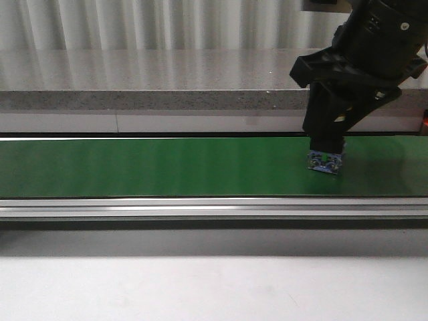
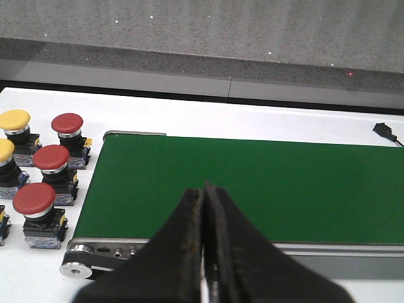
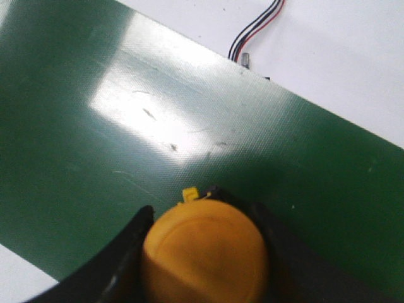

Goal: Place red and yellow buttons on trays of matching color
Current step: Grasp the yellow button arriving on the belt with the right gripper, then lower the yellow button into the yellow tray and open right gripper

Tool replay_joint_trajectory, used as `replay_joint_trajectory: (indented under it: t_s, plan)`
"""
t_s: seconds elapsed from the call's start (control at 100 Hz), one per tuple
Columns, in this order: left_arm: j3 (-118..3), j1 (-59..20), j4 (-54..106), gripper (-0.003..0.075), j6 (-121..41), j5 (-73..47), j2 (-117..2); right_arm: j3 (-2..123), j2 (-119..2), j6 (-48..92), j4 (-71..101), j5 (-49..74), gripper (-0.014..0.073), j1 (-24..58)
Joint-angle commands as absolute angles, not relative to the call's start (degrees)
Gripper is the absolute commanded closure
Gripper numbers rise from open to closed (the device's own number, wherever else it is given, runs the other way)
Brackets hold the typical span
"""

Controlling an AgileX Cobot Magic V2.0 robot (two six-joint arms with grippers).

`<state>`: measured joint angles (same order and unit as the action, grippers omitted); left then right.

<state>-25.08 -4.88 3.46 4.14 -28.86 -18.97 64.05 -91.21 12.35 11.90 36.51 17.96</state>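
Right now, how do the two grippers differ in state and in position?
The right gripper is shut on a yellow button; the left gripper is shut and holds nothing. The right gripper is over the green belt; the left gripper sits just short of the belt's near edge. Both are black.

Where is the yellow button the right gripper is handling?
The yellow button sits between the right gripper's fingers, at the right end of the green conveyor belt in the front view.
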Motion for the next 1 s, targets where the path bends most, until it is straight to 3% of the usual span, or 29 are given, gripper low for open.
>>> replay_joint_trajectory:
  t_s: [0.0, 0.25, 0.51, 0.77, 0.99]
  plan:
    - [-26.54, -5.36, 4.23, 0.074, 3.95, -24.53, -19.42, 66.56, -88.8, 13.05, 12.51, 35.01, 0.0391, 17.4]
    - [-26.54, -5.36, 4.23, 0.074, 3.95, -24.53, -19.42, 67.58, -83.02, 11.42, 12.46, 40.15, 0.039, 10.03]
    - [-26.54, -5.36, 4.23, 0.074, 3.95, -24.53, -19.42, 67.22, -76.44, 9.69, 11.97, 45.97, 0.039, -11.14]
    - [-26.54, -5.36, 4.23, 0.074, 3.95, -24.53, -19.42, 63.36, -76.7, 5.78, 11.97, 42.11, 0.039, -29.46]
    - [-26.54, -5.36, 4.23, 0.074, 3.95, -24.53, -19.42, 57.6, -79.88, 2.76, 11.97, 34.29, 0.039, -35.14]
